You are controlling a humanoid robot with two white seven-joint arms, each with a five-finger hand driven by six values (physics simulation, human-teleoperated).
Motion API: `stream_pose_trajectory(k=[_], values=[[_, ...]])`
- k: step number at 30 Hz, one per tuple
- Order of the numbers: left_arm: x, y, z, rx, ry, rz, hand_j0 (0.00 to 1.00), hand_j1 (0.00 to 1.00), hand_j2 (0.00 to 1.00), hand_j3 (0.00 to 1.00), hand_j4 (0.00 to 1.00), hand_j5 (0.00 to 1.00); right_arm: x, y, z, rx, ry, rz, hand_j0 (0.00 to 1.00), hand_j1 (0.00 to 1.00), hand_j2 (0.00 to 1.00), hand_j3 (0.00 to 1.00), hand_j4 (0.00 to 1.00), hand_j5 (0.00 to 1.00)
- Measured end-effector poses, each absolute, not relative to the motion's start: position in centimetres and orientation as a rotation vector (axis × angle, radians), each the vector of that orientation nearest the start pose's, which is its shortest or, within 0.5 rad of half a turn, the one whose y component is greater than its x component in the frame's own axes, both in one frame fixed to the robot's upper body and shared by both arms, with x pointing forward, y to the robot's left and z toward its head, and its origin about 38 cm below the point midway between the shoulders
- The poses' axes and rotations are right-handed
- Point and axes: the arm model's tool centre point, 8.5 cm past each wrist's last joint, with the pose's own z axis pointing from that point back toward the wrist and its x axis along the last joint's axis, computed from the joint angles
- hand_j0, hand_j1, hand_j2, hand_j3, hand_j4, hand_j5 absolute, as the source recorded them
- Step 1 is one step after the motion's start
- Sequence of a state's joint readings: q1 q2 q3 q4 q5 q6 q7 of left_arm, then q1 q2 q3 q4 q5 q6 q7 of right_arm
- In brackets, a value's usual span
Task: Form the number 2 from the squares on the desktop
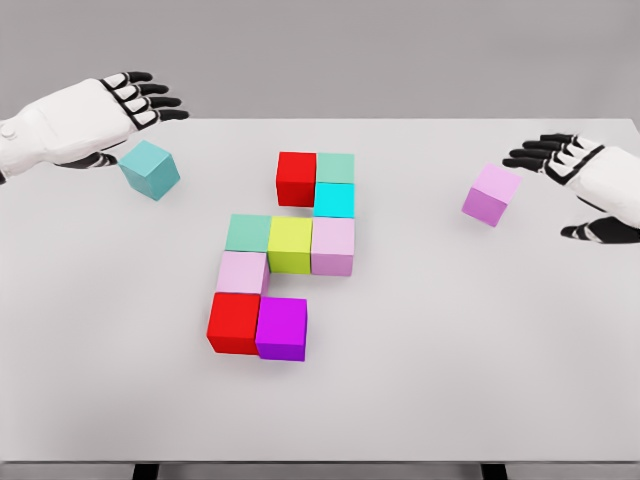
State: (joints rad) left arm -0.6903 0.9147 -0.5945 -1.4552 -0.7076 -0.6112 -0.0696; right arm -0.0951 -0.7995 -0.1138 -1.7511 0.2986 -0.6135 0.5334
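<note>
Mid-table (420, 400), nine cubes (290, 245) sit packed together — reds, greens, pinks, cyan, yellow, magenta. A teal cube (150, 169) lies tilted near the far left corner beside the left hand (100, 115), fingers spread; a pink cube (491, 194) sits by the open-fingered right hand (590, 180).

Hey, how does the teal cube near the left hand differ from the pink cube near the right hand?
The teal cube lies at the table's left, just below the left hand; the pink cube lies at the right, beside the right hand. The teal cube is blue-green, the pink cube pale lilac-pink. Both look alike in size, sit turned at an angle, apart from the assembled block cluster, and neither is grasped.
</note>
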Motion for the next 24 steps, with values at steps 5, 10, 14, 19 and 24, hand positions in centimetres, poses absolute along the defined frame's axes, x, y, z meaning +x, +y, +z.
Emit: stream_pose_trajectory(k=[5,10,14,19,24], values=[[44.4,33.4,27.3,-1.152,2.02,2.595,1.0,1.0,1.0,1.0,1.0,1.0,35.2,-36.4,25.7,-0.573,-1.706,1.726,1.0,1.0,1.0,1.0,1.0,1.0],[45.0,33.4,27.5,-1.154,2.018,2.601,1.0,1.0,1.0,1.0,1.0,1.0,37.1,-34.5,28.2,-0.602,-1.796,1.741,1.0,1.0,1.0,1.0,1.0,1.0],[46.2,33.7,27.0,-1.15,2.023,2.646,1.0,1.0,1.0,1.0,1.0,1.0,41.2,-32.3,35.4,-0.71,-1.819,1.903,1.0,1.0,1.0,1.0,1.0,1.0],[48.5,33.7,26.8,-1.174,2.039,2.683,1.0,1.0,1.0,1.0,1.0,1.0,45.4,-32.9,31.9,-0.595,-1.559,2.004,1.0,1.0,1.0,1.0,1.0,1.0],[49.3,33.3,23.8,-1.109,2.048,2.778,1.0,1.0,1.0,1.0,1.0,1.0,48.9,-34.1,30.4,-0.577,-1.416,1.984,1.0,1.0,1.0,1.0,1.0,1.0]])
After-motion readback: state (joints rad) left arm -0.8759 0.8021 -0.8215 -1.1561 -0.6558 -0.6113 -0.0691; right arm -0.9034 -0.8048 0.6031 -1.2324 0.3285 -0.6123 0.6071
